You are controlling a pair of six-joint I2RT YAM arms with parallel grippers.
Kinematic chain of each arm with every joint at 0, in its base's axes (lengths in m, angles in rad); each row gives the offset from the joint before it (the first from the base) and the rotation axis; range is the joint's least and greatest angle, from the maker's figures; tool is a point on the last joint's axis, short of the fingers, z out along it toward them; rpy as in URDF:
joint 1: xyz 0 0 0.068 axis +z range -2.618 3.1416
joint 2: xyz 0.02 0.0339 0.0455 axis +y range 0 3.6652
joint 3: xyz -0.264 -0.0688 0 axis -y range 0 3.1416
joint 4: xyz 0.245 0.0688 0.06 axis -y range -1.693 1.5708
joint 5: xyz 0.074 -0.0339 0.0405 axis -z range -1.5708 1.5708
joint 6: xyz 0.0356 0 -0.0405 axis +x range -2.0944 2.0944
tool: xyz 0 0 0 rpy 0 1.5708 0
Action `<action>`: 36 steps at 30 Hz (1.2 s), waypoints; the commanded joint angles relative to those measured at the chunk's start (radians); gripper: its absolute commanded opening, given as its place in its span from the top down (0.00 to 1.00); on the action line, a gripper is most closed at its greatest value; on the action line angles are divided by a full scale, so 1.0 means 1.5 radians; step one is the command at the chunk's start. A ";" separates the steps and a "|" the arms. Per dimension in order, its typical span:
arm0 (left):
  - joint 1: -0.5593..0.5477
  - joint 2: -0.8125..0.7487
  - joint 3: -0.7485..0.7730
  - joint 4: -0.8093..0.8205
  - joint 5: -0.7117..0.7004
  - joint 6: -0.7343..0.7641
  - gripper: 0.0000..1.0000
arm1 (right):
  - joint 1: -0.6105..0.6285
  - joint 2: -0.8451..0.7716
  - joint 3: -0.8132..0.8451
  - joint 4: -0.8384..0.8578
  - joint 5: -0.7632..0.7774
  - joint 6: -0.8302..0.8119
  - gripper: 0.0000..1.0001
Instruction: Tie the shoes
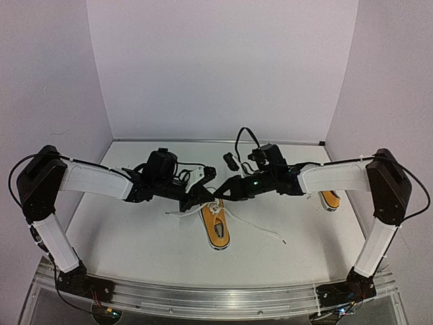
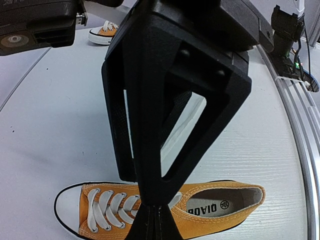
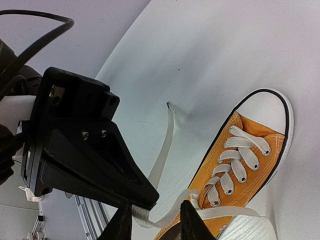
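Bench: white bench (image 1: 135,244) fills the lower half of the top view, with both arm bases along the bottom edge.
Left arm: the left arm (image 1: 95,179) sweeps in from the left edge and reaches to the middle of the frame.
Right arm: the right arm (image 1: 335,177) mirrors it from the right edge, and the two wrists meet nose to nose at centre.
Left end effector: the left end effector (image 2: 159,219) is closed, fingers tip to tip at bottom centre of the left wrist view, right over the laced throat of the centre shoe. In the right wrist view a lace comes out just under its tip. Whether it is pinched there, I cannot tell.
Right end effector: the right end effector (image 3: 156,225) sits at the bottom edge of the right wrist view. Its jaws are part-way apart and a band of lace lies across the gap, not visibly squeezed.
Centre shoe: the centre shoe (image 1: 217,229) is orange with a white toe cap, at the middle of the top view just below both end effectors. It stands sole down, toe toward the top of the frame, heel opening toward the bottom.
Second shoe: the second shoe (image 1: 330,200) is right of centre in the top view, mostly hidden behind the right arm.
Lace: the lace (image 3: 162,150) is white and flat, running from its free tip at upper centre of the right wrist view down to the fingers.
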State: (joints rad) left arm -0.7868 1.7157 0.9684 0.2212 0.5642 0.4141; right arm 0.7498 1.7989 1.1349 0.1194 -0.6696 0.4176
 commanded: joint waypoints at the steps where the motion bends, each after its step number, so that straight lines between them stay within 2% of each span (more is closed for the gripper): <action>1: -0.004 -0.001 0.031 0.022 -0.003 -0.004 1.00 | 0.006 0.008 0.024 0.021 -0.014 -0.005 0.74; 5: -0.005 0.002 0.035 0.021 -0.005 -0.004 1.00 | 0.008 0.008 0.024 0.021 -0.021 -0.006 0.77; 10: -0.005 0.003 0.037 0.022 -0.015 -0.005 1.00 | 0.011 0.005 0.022 0.019 -0.025 -0.006 0.99; 12: -0.005 0.004 0.039 0.021 -0.021 -0.007 1.00 | 0.011 0.001 0.018 0.017 -0.023 -0.008 1.00; 13: -0.005 0.003 0.039 0.019 -0.027 -0.009 0.97 | 0.011 -0.002 0.016 0.016 -0.020 -0.009 1.00; 17: -0.005 -0.007 0.028 0.007 -0.048 -0.008 0.69 | 0.011 -0.025 0.006 0.016 0.005 -0.010 1.00; 20: -0.004 -0.021 0.000 0.025 -0.060 -0.013 0.56 | 0.010 -0.043 -0.003 0.016 0.031 -0.006 1.00; 22: -0.004 -0.024 -0.014 0.042 -0.059 -0.025 0.52 | 0.010 -0.052 -0.008 0.017 0.045 -0.003 1.00; 27: -0.007 -0.002 -0.018 0.074 -0.042 -0.056 0.48 | 0.010 -0.076 -0.024 0.020 0.093 0.006 1.00; 36: -0.029 0.048 0.010 0.094 -0.047 -0.059 0.55 | 0.008 -0.087 -0.041 0.023 0.117 0.020 1.00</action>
State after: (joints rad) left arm -0.8145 1.7565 0.9422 0.3151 0.4878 0.3376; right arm 0.7601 1.7035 1.0904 0.1208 -0.5313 0.4311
